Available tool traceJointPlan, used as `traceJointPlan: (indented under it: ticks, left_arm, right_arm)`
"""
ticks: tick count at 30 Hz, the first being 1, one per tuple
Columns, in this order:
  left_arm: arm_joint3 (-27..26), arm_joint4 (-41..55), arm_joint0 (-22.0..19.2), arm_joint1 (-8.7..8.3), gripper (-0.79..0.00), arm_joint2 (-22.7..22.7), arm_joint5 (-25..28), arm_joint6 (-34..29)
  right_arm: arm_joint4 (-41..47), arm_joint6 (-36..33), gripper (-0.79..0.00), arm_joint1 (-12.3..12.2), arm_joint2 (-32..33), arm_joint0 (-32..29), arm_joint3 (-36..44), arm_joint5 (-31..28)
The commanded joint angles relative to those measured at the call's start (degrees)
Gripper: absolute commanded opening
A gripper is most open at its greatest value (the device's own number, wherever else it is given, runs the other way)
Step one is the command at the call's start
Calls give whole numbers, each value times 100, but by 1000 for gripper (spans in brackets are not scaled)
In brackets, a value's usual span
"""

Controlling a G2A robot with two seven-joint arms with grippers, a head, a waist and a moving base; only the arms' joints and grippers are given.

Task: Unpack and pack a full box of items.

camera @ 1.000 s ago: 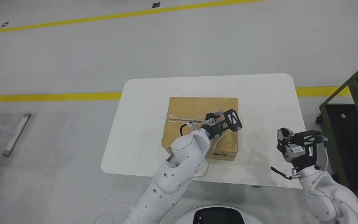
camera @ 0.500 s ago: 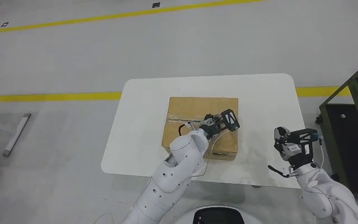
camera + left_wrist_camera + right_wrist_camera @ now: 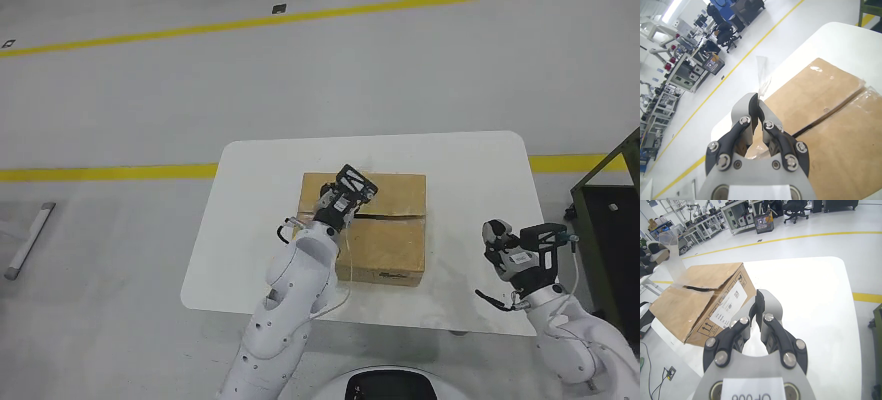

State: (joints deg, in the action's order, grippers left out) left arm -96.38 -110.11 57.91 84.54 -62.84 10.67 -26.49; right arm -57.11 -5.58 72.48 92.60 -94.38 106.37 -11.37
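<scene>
1. A brown cardboard box (image 3: 390, 240) is sitting in the middle of a white, round-cornered desk (image 3: 470, 165). The seam across its top is running from left to right.
2. The box's two top flaps are lying down. The seam between them is gaping as a narrow dark slit, and whatever is inside is hidden.
3. The left claw (image 3: 758, 99) is hovering over the far-left part of the box top. Its jaws are pinched together on the upper end of a strip of clear packing tape (image 3: 762, 75).
4. The strip is standing up from the box, and a crumpled tail is poking out past the claw's tips. In the right wrist view its lower end is meeting the box top at the left end of the seam.
5. The right claw (image 3: 758, 299) is hanging above the near-right part of the desk, well apart from the box and pointing towards it. Its jaws are pressed together and are gripping nothing.
6. A white printed paper label (image 3: 728, 303) is sticking to the right side of the box, the side facing the right claw. Black arrow marks are showing below the label on that side.
7. A grey tube (image 3: 28, 240) is lying on the floor to the left of the desk. A dark green metal frame (image 3: 605, 185) is standing just beyond the desk's right edge.
</scene>
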Motion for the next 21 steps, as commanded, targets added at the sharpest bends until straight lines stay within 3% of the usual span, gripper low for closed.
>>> traceJointPlan:
  ticks: [1,8,21]
  left_arm:
    - [-209,110,119,-26,-785,-271,-102,-53]
    - [-577,83,267,-122,-785,-1120,-306,-91]
    - [-511,-237,443,-283,-785,-2363,-607,49]
  right_arm:
    - [-3,-16,-785,-1,-31,52,-43,-20]
    - [-13,-52,-785,-4,-162,212,-152,-106]
    - [2,-50,-785,-25,-138,221,-221,-138]
